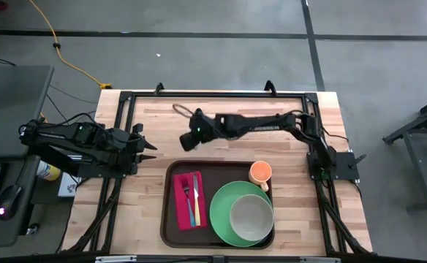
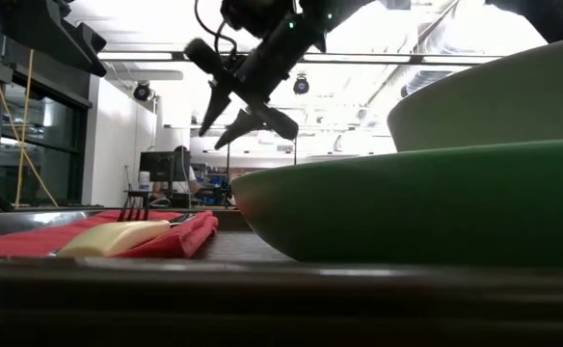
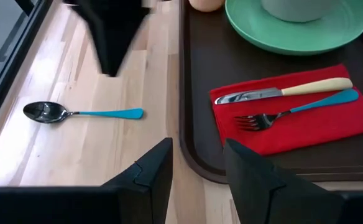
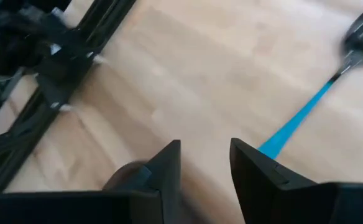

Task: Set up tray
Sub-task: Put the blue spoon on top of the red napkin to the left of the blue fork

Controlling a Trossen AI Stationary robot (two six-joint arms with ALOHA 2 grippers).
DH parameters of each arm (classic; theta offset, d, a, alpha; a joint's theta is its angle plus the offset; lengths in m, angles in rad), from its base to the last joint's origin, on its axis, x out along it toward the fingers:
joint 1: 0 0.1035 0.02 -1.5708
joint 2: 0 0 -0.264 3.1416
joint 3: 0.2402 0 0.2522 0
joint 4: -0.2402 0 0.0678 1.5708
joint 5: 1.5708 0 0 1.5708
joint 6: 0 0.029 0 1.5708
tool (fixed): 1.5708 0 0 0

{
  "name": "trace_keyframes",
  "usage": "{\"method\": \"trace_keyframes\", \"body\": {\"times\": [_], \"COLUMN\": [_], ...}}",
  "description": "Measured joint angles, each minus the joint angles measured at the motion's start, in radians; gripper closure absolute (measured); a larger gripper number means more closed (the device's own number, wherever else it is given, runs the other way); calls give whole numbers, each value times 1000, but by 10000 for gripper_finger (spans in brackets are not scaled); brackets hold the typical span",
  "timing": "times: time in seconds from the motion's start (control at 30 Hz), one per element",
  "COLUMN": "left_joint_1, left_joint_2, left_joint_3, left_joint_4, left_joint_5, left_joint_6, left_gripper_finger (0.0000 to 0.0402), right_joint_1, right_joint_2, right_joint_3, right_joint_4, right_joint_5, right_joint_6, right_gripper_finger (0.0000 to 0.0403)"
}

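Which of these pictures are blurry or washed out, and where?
Low view: the ceiling lights glare white behind the right claw, and the green plate up close looms soft. Right wrist view: the spoon and the wood look smeared. Left wrist view: crisp on the fork.

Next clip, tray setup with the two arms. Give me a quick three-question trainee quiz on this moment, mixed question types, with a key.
1. True or false: the spoon lies on the tray.
2. Which pieces rest on the red napkin? A) knife and fork B) spoon and fork C) knife only
3. Fill in: the bowl sits on the green ____.

Key:
1. False. It lies on the bare wood beside the tray, with the right gripper just above it, fingers apart and holding nothing.
2. A. The knife and fork lie side by side.
3. plate.
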Motion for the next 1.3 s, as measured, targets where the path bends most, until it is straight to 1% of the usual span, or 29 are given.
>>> {"method": "trace_keyframes", "body": {"times": [0.07,0.13,0.23,0.37,0.47,0.57,0.77,0.87,0.97,1.07,1.13,1.3], "left_joint_1": [0,0,0,0,0,0,0,0,0,0,0,0], "left_joint_2": [0,0,0,0,0,0,-2,-3,-4,-23,-46,-132], "left_joint_3": [0,0,0,0,0,0,0,0,0,0,0,0], "left_joint_4": [0,1,1,11,65,116,187,184,183,182,181,179], "left_joint_5": [-9,-40,-111,-199,-207,-207,-184,-151,-98,-47,-25,-1], "left_joint_6": [2,3,7,6,12,59,163,168,188,221,237,269], "left_gripper_finger": [229,229,229,229,229,229,229,229,229,229,229,229], "right_joint_1": [-35,-72,-129,-192,-225,-242,-242,-238,-238,-233,-232,-229], "right_joint_2": [0,0,2,3,3,6,43,72,93,97,97,98], "right_joint_3": [0,0,0,0,0,-1,-1,-1,-2,-2,-2,-2], "right_joint_4": [0,0,-2,-26,-46,-53,7,14,22,25,9,-15], "right_joint_5": [-8,-32,-84,-132,-154,-157,-156,-166,-185,-168,-150,-142], "right_joint_6": [-40,-86,-159,-195,-206,-208,-167,-110,-87,-91,-90,-66], "right_gripper_finger": [288,288,288,285,275,258,212,196,192,194,196,198]}}
